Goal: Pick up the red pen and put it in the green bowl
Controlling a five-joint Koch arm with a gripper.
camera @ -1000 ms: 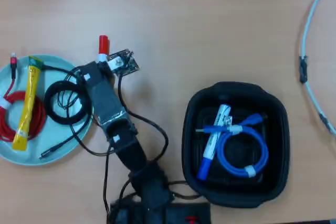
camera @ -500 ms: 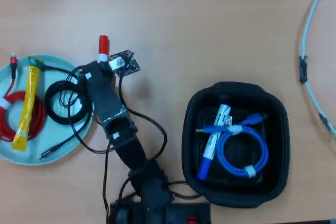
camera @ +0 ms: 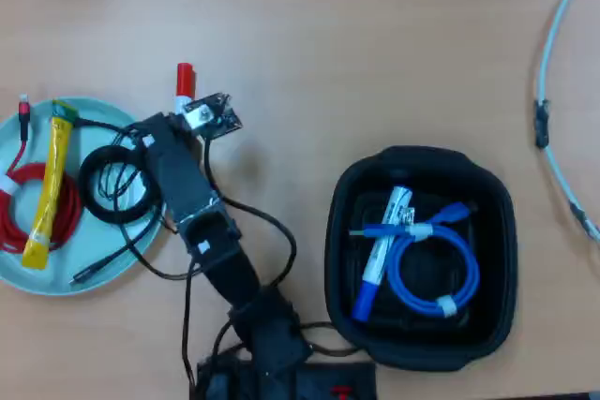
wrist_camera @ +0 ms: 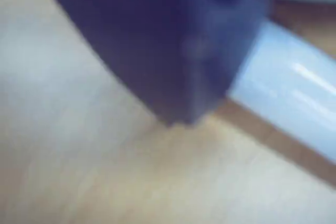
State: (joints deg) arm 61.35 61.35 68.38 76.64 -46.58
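Red cap of the red pen [camera: 185, 80] pokes out at 12 o'clock of the gripper [camera: 192, 110]; jaw state can't be told; green bowl [camera: 94, 272] sits at 9 o'clock.

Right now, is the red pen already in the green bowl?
No, the red pen lies on the bare table beside the green bowl, under the gripper.

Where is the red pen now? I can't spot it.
In the overhead view the red pen lies on the table at upper left, just off the green bowl, mostly hidden under the tool.
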